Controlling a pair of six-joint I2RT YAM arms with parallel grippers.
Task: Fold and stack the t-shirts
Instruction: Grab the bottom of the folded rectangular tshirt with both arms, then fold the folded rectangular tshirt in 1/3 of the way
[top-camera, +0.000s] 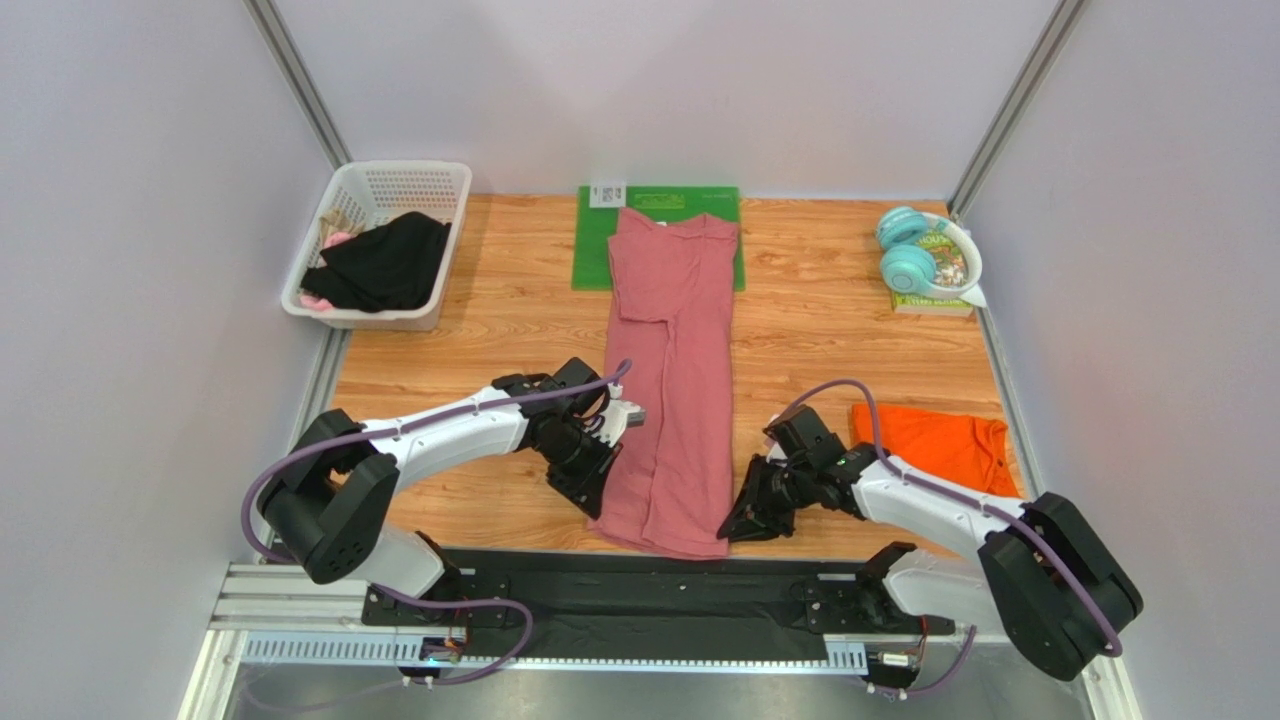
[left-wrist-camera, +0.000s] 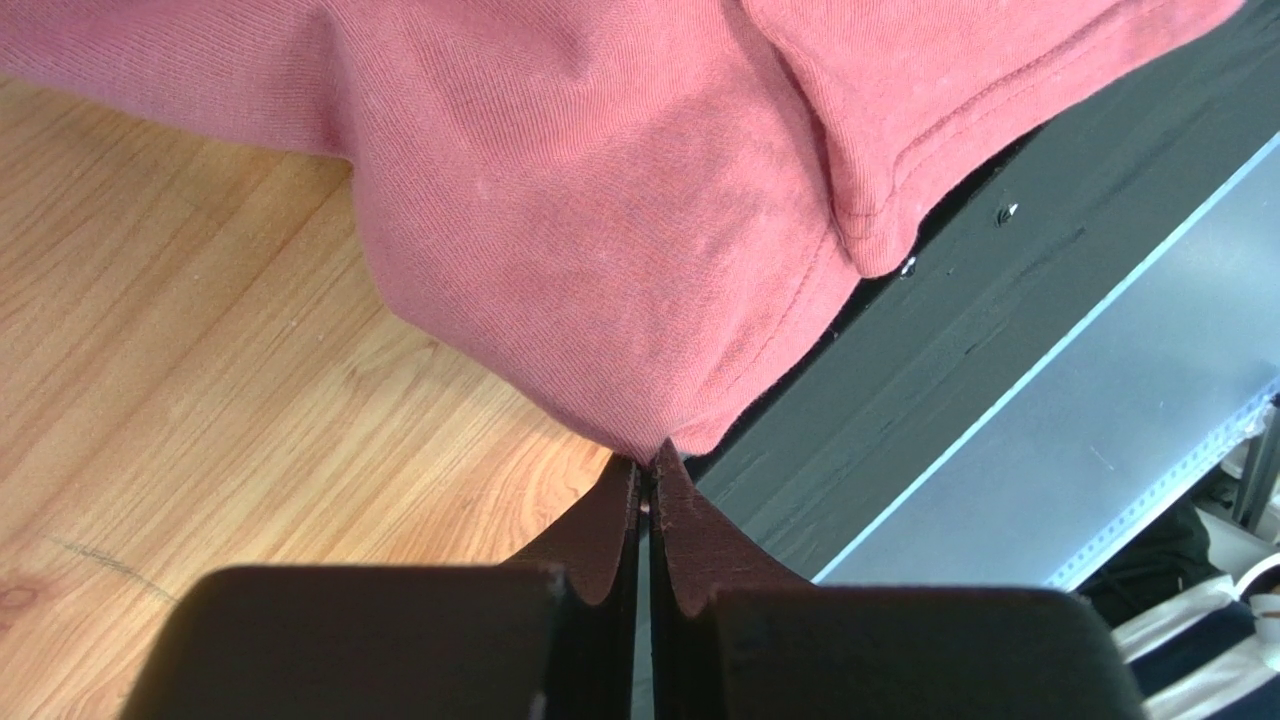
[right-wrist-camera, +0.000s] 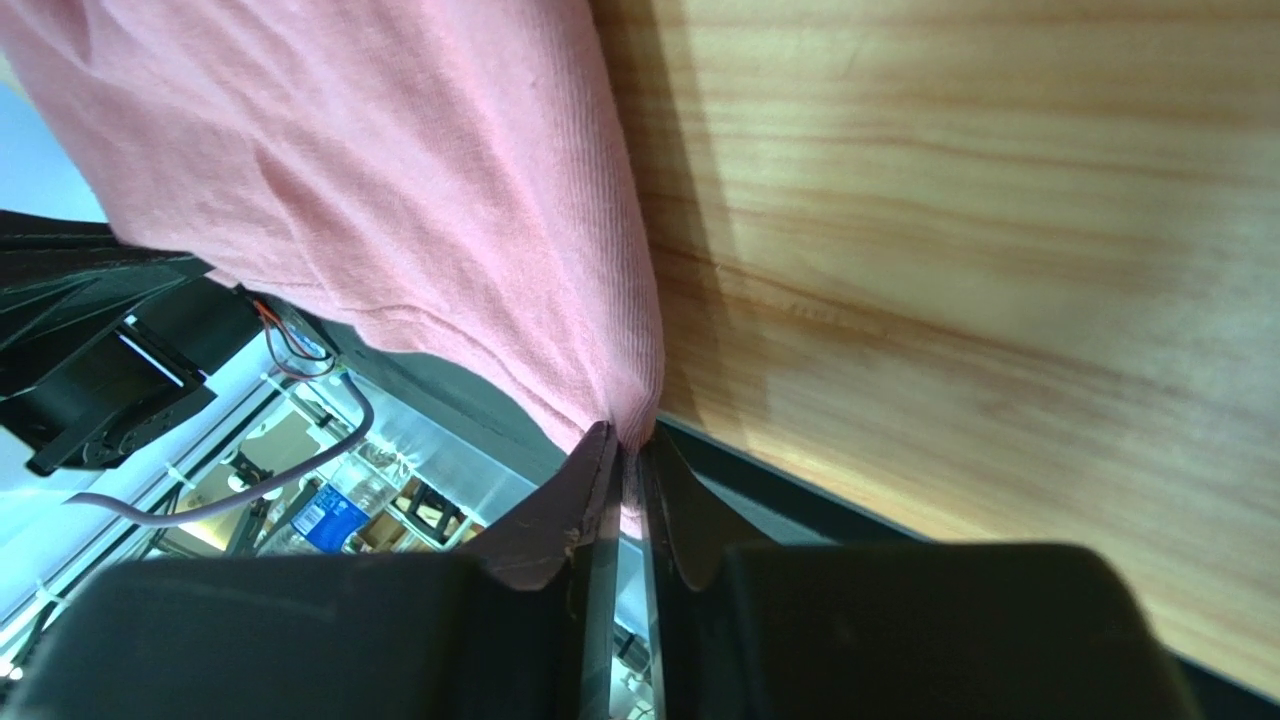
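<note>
The dusty rose-pink t-shirt (top-camera: 673, 375) lies folded lengthwise in a long strip, from the green mat down to the table's near edge. My left gripper (top-camera: 604, 492) is at its near left corner, and the left wrist view shows that gripper (left-wrist-camera: 649, 459) shut on the pink t-shirt's hem (left-wrist-camera: 631, 255). At the near right corner my right gripper (top-camera: 739, 522) also pinches the cloth; in the right wrist view the right gripper (right-wrist-camera: 631, 444) has the pink t-shirt (right-wrist-camera: 391, 180) caught between its tips. The orange t-shirt (top-camera: 939, 446) lies folded flat at the right, beyond the right arm.
A green mat (top-camera: 594, 248) sits under the pink shirt's far end. A white basket (top-camera: 436, 188) with dark cloth stands at the back left. Teal headphones (top-camera: 906, 248) rest at the back right. A black rail (top-camera: 631, 578) runs along the near edge.
</note>
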